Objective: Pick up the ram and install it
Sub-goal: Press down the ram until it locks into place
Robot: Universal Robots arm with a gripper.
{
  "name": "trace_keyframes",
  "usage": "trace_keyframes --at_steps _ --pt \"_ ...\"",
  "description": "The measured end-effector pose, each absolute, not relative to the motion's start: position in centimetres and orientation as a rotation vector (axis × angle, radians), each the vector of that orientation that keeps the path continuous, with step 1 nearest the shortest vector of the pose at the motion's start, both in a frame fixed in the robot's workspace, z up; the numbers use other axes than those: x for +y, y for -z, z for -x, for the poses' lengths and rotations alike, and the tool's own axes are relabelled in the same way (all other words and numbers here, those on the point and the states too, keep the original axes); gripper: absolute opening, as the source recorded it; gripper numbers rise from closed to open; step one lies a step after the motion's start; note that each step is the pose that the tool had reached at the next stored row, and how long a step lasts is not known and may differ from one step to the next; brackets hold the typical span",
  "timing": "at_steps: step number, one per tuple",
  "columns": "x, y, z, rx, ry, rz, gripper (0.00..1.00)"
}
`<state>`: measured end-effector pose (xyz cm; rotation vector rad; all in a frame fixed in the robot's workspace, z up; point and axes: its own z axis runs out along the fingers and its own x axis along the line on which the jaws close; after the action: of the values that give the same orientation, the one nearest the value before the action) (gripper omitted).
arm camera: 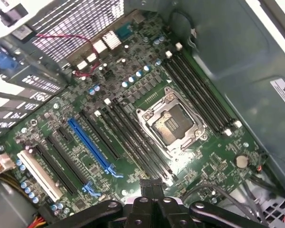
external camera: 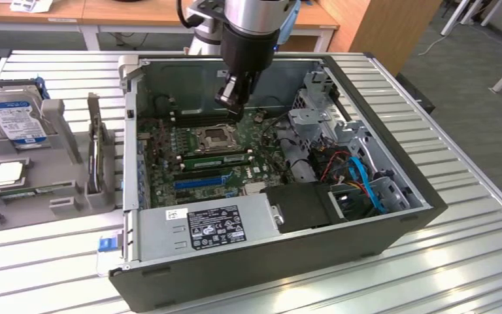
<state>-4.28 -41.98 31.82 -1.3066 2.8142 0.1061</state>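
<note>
Nearest in the exterior view, the ribbed metal table (external camera: pixel 460 261) carried an open black desktop computer case (external camera: pixel 260 268) lying on its side, with a grey box-shaped power supply (external camera: pixel 203 226) bearing a black label against the near wall. Beyond it lay the green motherboard (external camera: pixel 190 173) with a blue expansion slot (external camera: pixel 200 181). The ram, a long thin green stick (external camera: pixel 219 157), sat along the memory slots just on the near side of the square silver processor socket (external camera: pixel 214 137), level with the board and clear of the gripper. Further back, above the far edge of the socket, hung the dark gripper (external camera: pixel 232 101) on its silver arm, pointing down into the case and touching nothing. In the wrist view its black fingers (arm camera: pixel 147 186) appeared drawn together with nothing green between them, over the board near the long black memory slots (arm camera: pixel 199 95) beside the socket (arm camera: pixel 171 124). On the exterior view's left, beside the case, a grey plastic fixture (external camera: pixel 63 140) stood on the table holding an upright silver hard drive with a blue label (external camera: pixel 14 118)
</note>
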Motion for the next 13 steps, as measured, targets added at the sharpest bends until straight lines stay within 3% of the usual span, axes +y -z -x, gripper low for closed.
trace_keyframes --at_steps 13 --pt "-41.98 -31.81 4.28 2.886 -0.102 1.130 0.10"
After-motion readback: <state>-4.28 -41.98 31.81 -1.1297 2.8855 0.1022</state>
